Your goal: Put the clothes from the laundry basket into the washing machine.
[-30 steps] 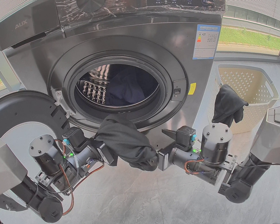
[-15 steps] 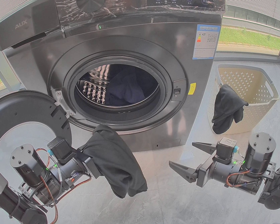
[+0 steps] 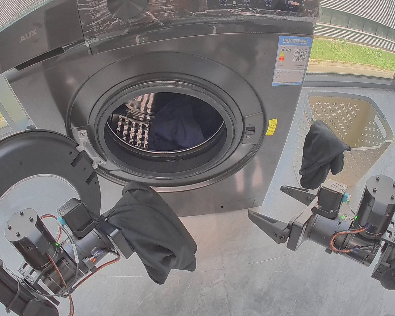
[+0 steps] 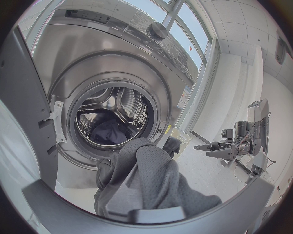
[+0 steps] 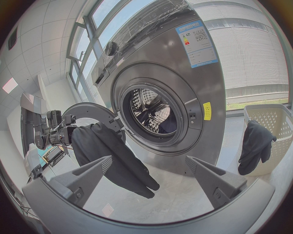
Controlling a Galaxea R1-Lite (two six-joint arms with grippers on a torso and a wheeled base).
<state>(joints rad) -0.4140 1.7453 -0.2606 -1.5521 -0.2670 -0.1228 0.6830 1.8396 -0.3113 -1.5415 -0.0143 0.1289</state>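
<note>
The round door (image 3: 28, 172) of the washing machine (image 3: 171, 59) stands swung open at far left. In front of it, the left gripper (image 3: 119, 234) pinches a dark garment (image 3: 154, 228). The garment hangs in a bunch above the floor (image 3: 232, 285), below and slightly left of the drum opening (image 3: 169, 124) and outside it; the cloth covers the fingertips. Inside the drum lies dark blue clothing (image 3: 181, 124). Right of centre, the right gripper (image 3: 269, 202) sits low before the machine's lower right corner, its jaws spread wide and empty. At far right, the cream laundry basket (image 3: 369, 120) stands on the floor beside the machine. A second dark garment (image 3: 320, 153) is draped over the basket's rim on the machine side and hangs down its outside.
</note>
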